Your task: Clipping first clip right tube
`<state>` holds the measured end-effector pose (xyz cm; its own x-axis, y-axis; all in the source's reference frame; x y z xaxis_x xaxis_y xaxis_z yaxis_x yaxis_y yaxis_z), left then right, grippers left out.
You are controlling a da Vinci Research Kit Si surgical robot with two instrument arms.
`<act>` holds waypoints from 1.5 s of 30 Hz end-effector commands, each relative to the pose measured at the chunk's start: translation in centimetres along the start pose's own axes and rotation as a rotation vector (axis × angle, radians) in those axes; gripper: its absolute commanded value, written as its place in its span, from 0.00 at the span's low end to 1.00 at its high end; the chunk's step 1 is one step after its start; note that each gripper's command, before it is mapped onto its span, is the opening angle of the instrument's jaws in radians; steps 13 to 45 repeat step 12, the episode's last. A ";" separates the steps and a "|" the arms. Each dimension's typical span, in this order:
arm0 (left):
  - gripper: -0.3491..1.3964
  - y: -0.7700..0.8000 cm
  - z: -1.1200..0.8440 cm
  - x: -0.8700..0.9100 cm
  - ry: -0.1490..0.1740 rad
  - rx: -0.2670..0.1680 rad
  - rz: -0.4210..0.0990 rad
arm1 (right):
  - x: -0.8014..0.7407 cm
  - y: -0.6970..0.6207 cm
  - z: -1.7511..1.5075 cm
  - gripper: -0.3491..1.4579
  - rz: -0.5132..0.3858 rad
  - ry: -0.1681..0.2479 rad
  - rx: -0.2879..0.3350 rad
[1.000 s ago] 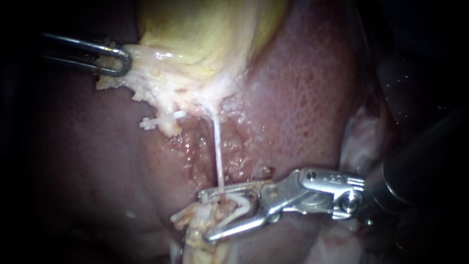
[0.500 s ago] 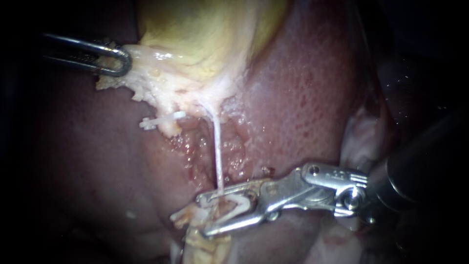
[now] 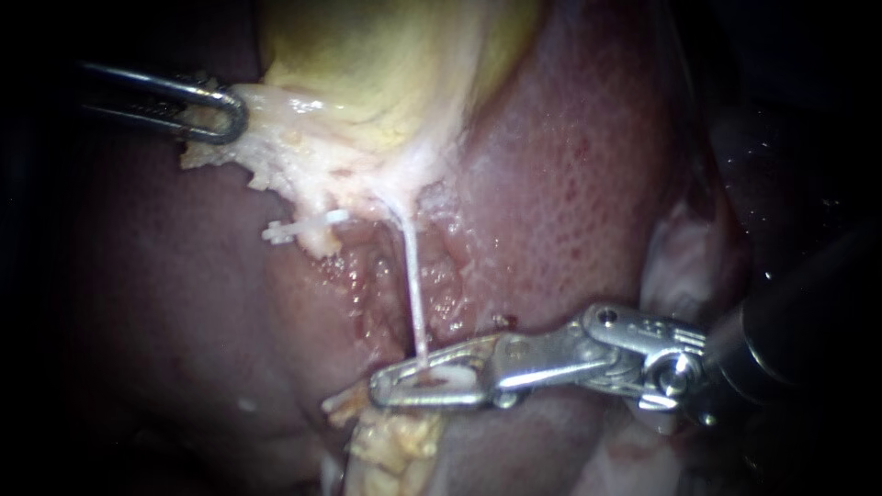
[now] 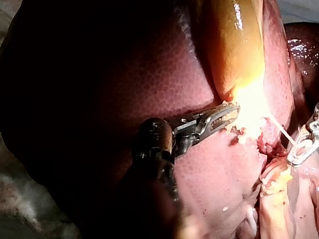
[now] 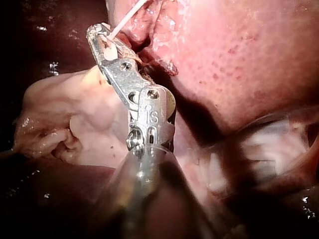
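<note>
The right tube (image 3: 413,294), judged thin, soft and easily torn, is stretched below the gallbladder (image 3: 395,64). It is pinched near its lower end by the right instrument's end effector (image 3: 390,386). Gallbladder tissue is pinched by the left instrument's end effector (image 3: 230,115).

Both your instruments are clamped, one from each side.
Your left instrument (image 3: 220,115) comes in nearly level from the left, its jaws pressed together on the pale edge of the gallbladder (image 3: 386,64). Your right instrument (image 3: 390,386) reaches in from the right, its dark shaft low and its wrist angled so the long jaws point left, almost level. They lie close together and pinch the thin tube (image 3: 412,276) near their tips.
</note>
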<state>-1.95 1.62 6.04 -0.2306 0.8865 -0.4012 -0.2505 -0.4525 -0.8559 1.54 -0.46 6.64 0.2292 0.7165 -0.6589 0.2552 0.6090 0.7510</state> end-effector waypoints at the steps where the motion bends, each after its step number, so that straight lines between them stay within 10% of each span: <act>1: 0.00 0.00 0.00 0.00 0.000 0.000 0.000 | 0.00 0.00 0.00 0.00 -0.002 0.007 -0.017; 45: 0.00 -0.01 0.00 0.00 0.000 0.000 0.000 | -0.02 0.00 0.01 0.00 -0.003 0.009 -0.023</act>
